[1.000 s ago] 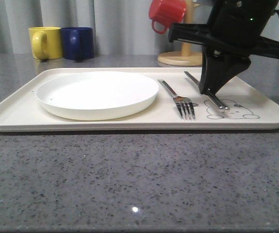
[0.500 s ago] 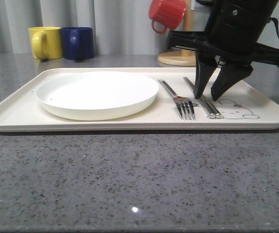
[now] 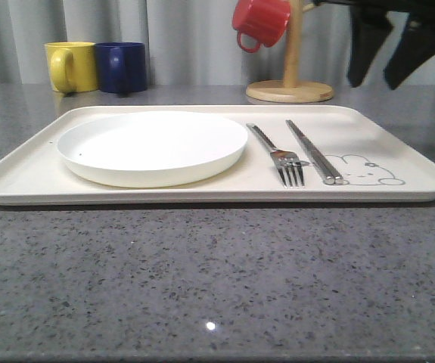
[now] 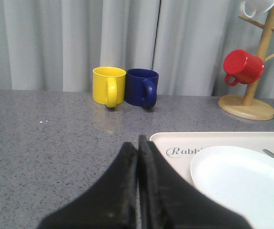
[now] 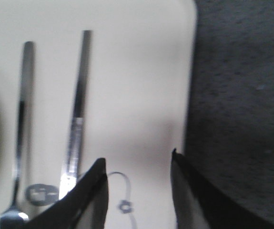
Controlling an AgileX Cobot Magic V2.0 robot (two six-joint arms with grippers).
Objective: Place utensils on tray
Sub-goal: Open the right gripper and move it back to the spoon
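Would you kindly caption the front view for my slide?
Fork and chopsticks lie beside the plate on the tray; right tool open above.

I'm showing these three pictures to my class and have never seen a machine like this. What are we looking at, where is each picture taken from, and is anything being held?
This is a robot with two arms, each ending in a two-fingered gripper. One camera faces forward over the table; the other two sit on the wrists.

On the grey table lies a cream tray carrying a white plate, a fork and chopsticks. Behind stand a yellow mug, a blue mug and a red mug hanging on a wooden stand.

The right gripper hangs open above the tray, holding nothing. The left gripper is shut and empty.
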